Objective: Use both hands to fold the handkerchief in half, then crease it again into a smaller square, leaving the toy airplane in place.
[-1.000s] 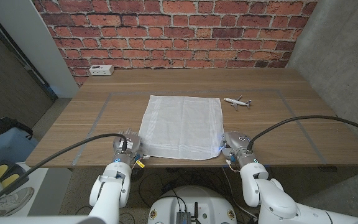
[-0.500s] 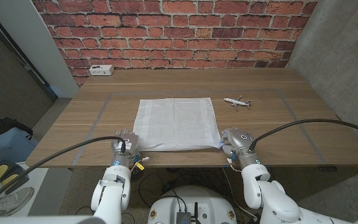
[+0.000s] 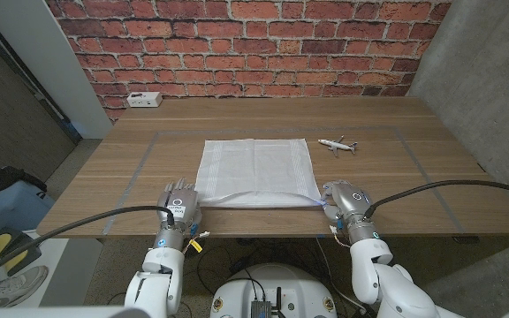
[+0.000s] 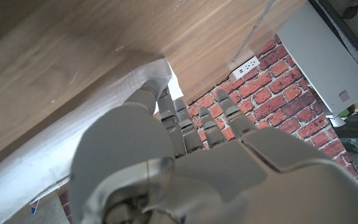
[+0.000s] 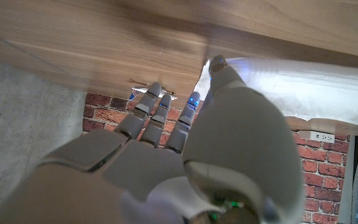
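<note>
White handkerchief [image 3: 256,168] lies on the wooden surface [image 3: 396,181], its near edge lifted and curling toward the far side. My left hand [image 3: 180,207] pinches the near left corner of the cloth; in the left wrist view the fingers [image 4: 146,99] close on that corner. My right hand [image 3: 340,198] grips the near right corner the same way. I see the toy airplane [image 3: 337,144] just beyond the cloth's far right corner, apart from it. A white power strip [image 3: 144,100] sits against the brick wall [image 3: 254,44].
</note>
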You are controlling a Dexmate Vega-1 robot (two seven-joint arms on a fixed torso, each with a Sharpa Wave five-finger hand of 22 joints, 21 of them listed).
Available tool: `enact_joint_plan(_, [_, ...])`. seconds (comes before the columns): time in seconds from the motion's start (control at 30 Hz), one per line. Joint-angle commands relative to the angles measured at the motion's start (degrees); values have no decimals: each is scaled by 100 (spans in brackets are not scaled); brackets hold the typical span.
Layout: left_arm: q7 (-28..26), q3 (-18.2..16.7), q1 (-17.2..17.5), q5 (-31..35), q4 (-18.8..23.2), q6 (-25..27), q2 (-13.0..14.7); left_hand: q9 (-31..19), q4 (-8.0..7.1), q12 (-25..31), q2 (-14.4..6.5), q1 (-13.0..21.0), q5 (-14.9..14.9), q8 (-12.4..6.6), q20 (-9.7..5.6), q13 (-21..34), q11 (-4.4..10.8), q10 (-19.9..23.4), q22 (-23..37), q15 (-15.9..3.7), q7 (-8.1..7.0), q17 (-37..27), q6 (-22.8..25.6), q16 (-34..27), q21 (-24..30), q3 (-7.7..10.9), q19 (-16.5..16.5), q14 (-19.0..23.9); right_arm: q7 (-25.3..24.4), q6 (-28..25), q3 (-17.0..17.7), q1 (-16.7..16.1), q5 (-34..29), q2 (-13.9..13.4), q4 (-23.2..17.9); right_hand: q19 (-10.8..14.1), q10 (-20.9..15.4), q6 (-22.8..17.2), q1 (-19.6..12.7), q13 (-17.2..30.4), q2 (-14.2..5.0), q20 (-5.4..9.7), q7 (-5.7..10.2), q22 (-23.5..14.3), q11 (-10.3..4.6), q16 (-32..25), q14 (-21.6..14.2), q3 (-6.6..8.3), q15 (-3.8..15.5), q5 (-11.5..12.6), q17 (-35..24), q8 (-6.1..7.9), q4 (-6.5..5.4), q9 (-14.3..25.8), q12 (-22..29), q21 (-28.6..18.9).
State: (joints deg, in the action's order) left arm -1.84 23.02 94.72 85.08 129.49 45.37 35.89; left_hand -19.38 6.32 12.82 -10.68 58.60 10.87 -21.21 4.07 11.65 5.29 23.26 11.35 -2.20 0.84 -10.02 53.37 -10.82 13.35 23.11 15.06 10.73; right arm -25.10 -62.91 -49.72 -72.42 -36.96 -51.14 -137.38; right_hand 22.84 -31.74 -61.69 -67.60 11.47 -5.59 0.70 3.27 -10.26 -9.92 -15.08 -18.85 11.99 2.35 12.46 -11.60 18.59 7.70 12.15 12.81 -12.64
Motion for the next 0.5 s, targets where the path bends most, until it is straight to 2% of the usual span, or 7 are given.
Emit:
enact_joint_plan(0.03, [-949, -132, 373, -712, 551, -32, 290, -117, -68, -19, -44, -6, 67, -87, 33, 34, -5, -32, 12, -70, 16, -34, -33, 25, 34, 43, -17, -39, -616, 530, 747, -707, 389, 83, -30, 51, -31, -26, -14, 14, -79, 5, -36, -20, 41, -36, -26, -48, 887, -25, -25, -25, 2, 14, -4, -26])
enact_joint_plan(0.23, [-1043, -164, 475, -822, 711, 14, 347, -315, -115, -50, -32, -22, 113, -211, 42, 49, -26, -94, 19, -18, 25, -37, -127, 40, 33, 108, -53, -94, -923, 950, 1095, -976, 621, 141, 19, 62, -33, -23, 5, 14, -91, -4, -38, -19, 35, -40, -31, -70, 885, -27, -28, -33, -10, 18, -17, -26])
enact_joint_plan(0.33, [-1031, -201, 549, -878, 780, 61, 366, -388, -122, -56, -27, -20, 126, -270, 32, 54, -22, -108, 21, 3, 49, -36, -127, 47, 31, 133, -68, -124, -1253, 1368, 1512, -1301, 939, 211, 51, 62, -43, -23, 3, 15, -96, -6, -49, -19, 38, -41, -33, -76, 884, -26, -28, -35, -9, 20, -19, -23])
enact_joint_plan(0.5, [-1127, -277, 641, -1073, 830, 65, 388, -498, -128, -59, -15, -16, 142, -361, 22, 61, -14, -114, 23, 7, 78, -34, -128, 44, 34, 170, -80, -135, -1539, 1817, 1913, -1605, 1214, 282, 85, 60, -50, -8, -9, 15, -112, -6, -57, -18, 70, -41, -32, -80, 880, -23, -30, -45, -4, 24, -26, -20])
